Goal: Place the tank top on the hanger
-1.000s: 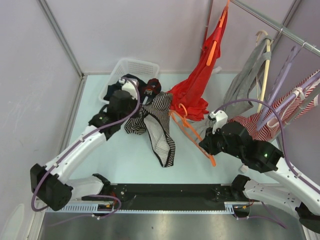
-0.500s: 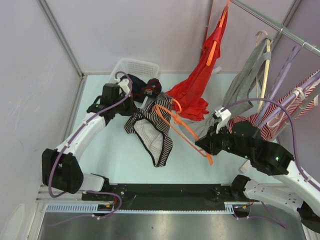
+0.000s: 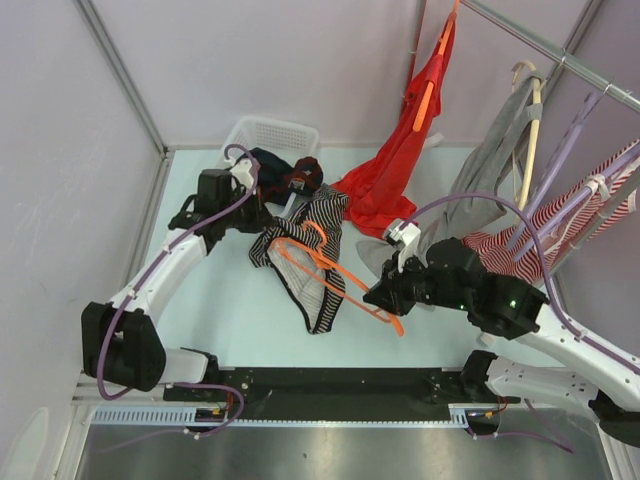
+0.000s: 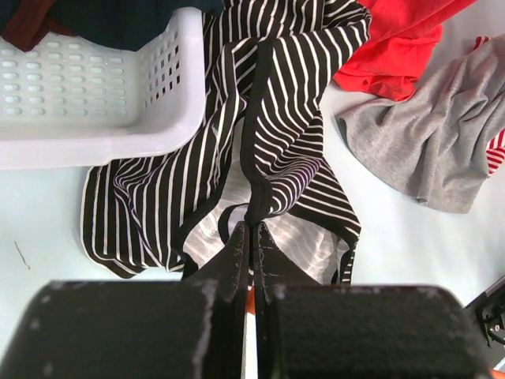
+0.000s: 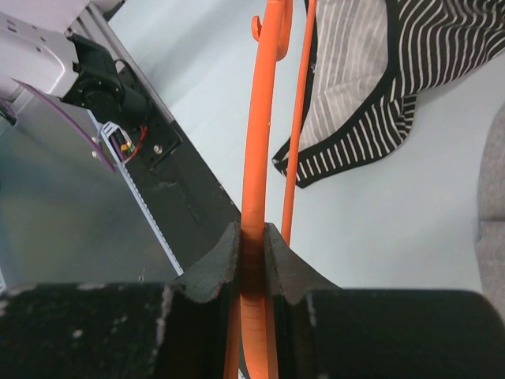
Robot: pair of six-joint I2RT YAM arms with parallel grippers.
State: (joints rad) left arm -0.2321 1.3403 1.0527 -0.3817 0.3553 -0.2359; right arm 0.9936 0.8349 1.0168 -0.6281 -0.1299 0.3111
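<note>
The black-and-white striped tank top (image 3: 318,225) lies bunched on the table beside the basket. My left gripper (image 3: 268,218) is shut on its dark edging, as the left wrist view shows with the jaws (image 4: 252,229) pinching a fold of the tank top (image 4: 296,134). My right gripper (image 3: 385,297) is shut on the orange hanger (image 3: 340,272) near one end and holds it slanted over the tank top. In the right wrist view the hanger (image 5: 264,118) runs up from the shut gripper (image 5: 252,230), with the tank top (image 5: 379,79) beneath at the upper right.
A white basket (image 3: 270,135) with dark clothes stands at the back left. A red garment (image 3: 395,165) on another orange hanger, a grey garment (image 3: 490,160), lilac hangers (image 3: 560,165) and a red-and-white striped garment (image 3: 590,200) hang from a rail at the right.
My right gripper has carried the hanger leftward, from beside the tank top to over it. My left gripper has drawn the tank top back toward the basket, then held nearly still.
</note>
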